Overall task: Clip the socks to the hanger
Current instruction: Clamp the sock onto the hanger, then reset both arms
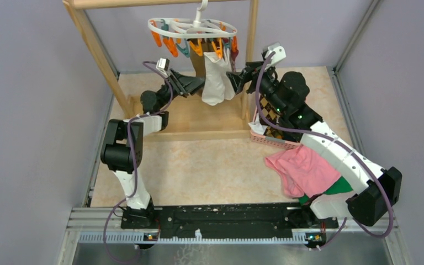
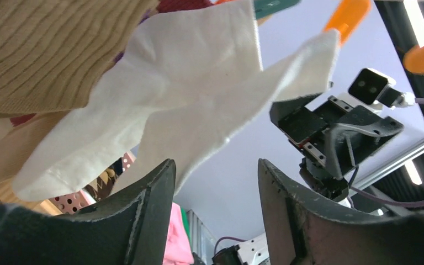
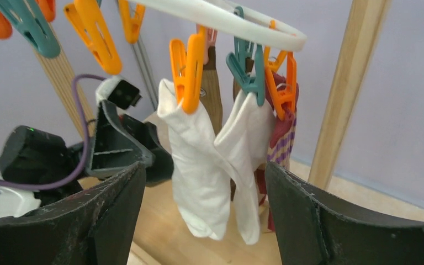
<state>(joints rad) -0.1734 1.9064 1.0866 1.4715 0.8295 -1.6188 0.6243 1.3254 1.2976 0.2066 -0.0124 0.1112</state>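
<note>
- Currently we are seeing the hanger [image 1: 193, 26] hanging by its hook from the wooden rack [image 1: 96, 49], with orange and teal clips dangling off its white ring.
- We are finding two white socks [image 3: 199, 165] hanging side by side from it, one pinched by an orange clip [image 3: 186, 72], the other by a teal clip [image 3: 248, 72].
- We are spotting a maroon striped sock [image 3: 280, 138] hanging just behind them on the same ring.
- We are reading the left gripper [image 2: 215, 171] as spread wide and gripping nothing, sitting just beside the white socks on their left.
- We are reading the right gripper [image 3: 204, 171] as wide apart too and empty, facing the socks from the right.
- We are noting an argyle sock [image 1: 268, 107] lying in the pink basket [image 1: 273, 139] under the right arm, with a pink cloth [image 1: 303, 168] just beside the basket.
</note>
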